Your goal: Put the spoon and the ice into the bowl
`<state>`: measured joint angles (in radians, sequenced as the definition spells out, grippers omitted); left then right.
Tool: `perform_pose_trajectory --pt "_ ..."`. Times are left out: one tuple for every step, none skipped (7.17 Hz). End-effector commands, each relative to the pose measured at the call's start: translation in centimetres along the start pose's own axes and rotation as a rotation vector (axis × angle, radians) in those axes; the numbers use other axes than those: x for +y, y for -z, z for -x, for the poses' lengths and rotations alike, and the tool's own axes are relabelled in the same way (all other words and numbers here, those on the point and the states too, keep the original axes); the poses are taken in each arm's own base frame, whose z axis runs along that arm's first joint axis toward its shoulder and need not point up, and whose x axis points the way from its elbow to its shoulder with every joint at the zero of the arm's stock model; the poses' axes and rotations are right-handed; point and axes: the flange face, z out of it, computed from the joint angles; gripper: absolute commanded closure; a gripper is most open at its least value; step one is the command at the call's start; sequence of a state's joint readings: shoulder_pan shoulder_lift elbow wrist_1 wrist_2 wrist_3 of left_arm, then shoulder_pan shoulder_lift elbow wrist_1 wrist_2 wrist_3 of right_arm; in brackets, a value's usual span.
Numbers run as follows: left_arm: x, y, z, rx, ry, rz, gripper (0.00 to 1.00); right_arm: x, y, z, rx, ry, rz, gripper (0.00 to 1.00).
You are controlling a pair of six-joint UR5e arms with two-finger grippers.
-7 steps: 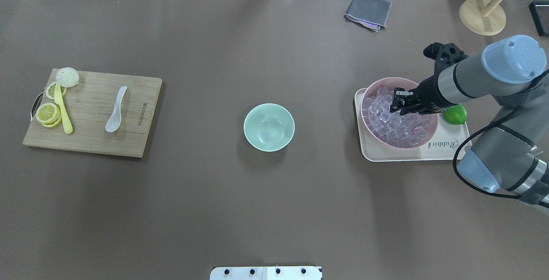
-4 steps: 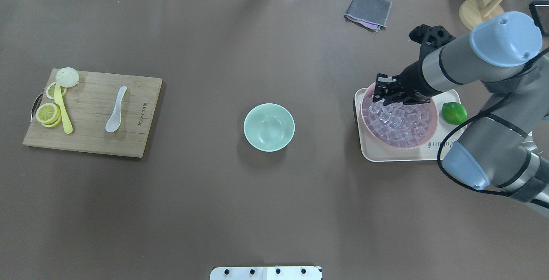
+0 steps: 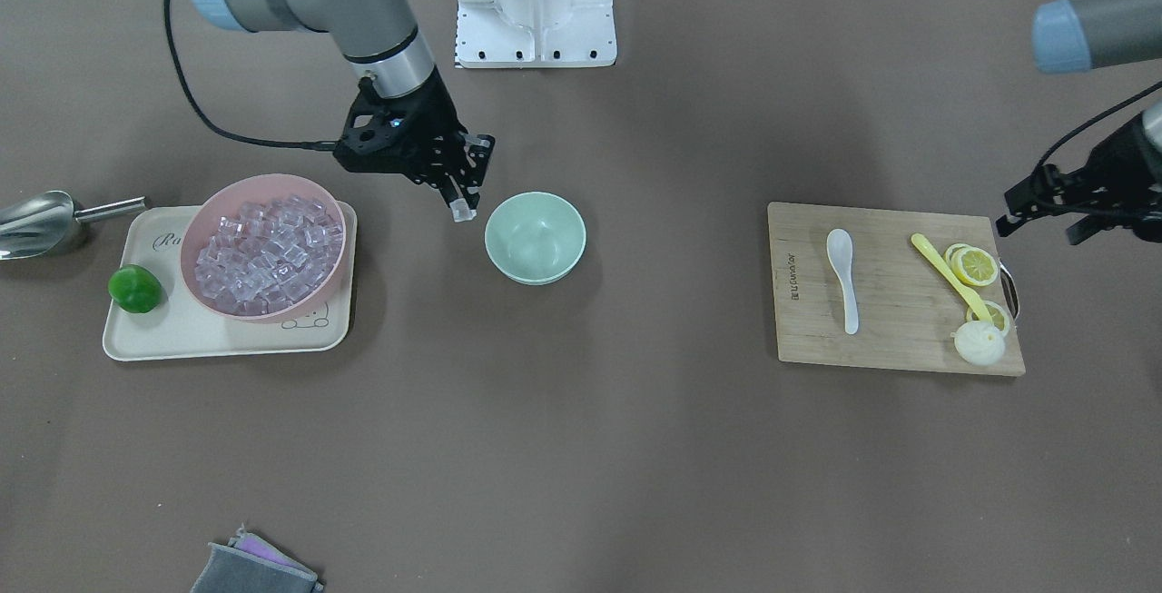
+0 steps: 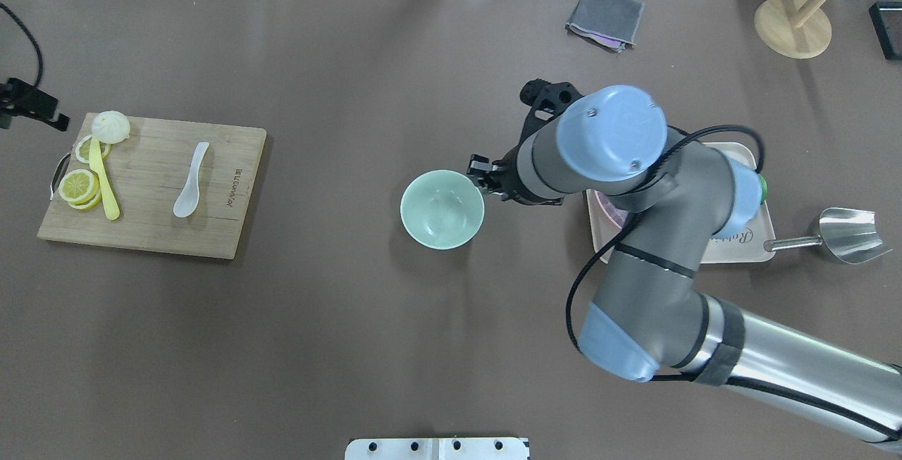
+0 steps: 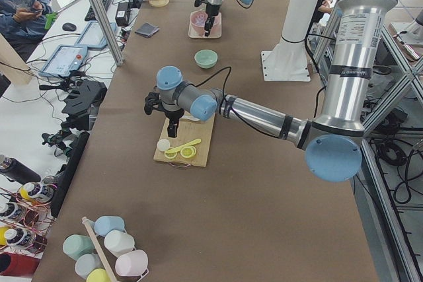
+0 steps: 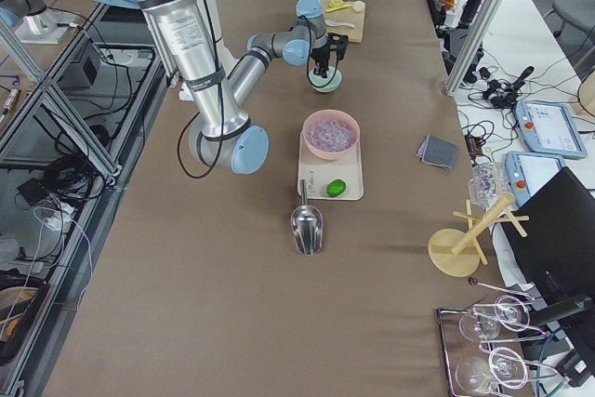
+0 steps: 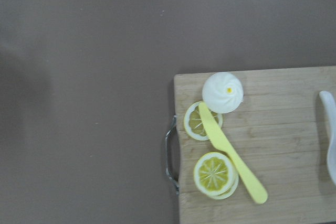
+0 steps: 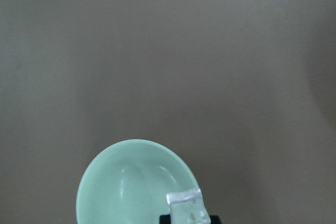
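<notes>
The right jaws are gripping the ice [image 3: 463,210] just beside the bowl [image 3: 536,234] rim. Likely light, rigid, slippery: hold opposite flat faces. The spoon [image 3: 842,277] is lying on the board [image 3: 890,339]. Left jaws: open, empty.

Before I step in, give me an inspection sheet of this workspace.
Surface: brown table, flat covering.
Job's things: ice clamped beside the bowl rim; bowl empty; spoon lying on cutting board.
Clutter: pink bowl of cubes and lime on tray; steel scoop; yellow knife, lemon slices, bun on the board; grey cloth.
Tools: right tool shut on ice; left tool appears open, empty, off the board's handle end.
Cables: black cable along right arm.
Surroundings: wooden rack; seated person.
</notes>
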<state>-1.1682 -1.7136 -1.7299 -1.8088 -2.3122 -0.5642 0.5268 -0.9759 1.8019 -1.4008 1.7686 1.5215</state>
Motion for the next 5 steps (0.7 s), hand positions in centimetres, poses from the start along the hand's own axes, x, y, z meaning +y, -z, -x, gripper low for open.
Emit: perform_pose_trajectory --pt "-0.9 -6.2 -6.5 -0.052 -0.027 0.022 0.02 2.8 -4.4 5.1 0.025 -0.014 -0.042 1.0" --pt "-1.6 -8.1 -8.5 -0.068 -0.051 0.03 0.02 3.5 -5.4 5.4 0.038 -0.006 -0.042 1.0" --pt "-1.2 -9.4 -9.1 -0.072 -0.062 0.045 0.02 4.7 -6.0 5.3 0.044 0.005 -0.039 1.0" --pt "-0.9 -10.4 -9.5 -0.072 -0.074 0.052 0.03 4.6 -6.0 5.2 0.046 0.009 -0.056 1.0" --pt "-0.5 -11.5 -10.1 -0.086 -0.084 0.059 0.03 4.5 -5.9 5.2 0.044 0.01 -0.06 0.33"
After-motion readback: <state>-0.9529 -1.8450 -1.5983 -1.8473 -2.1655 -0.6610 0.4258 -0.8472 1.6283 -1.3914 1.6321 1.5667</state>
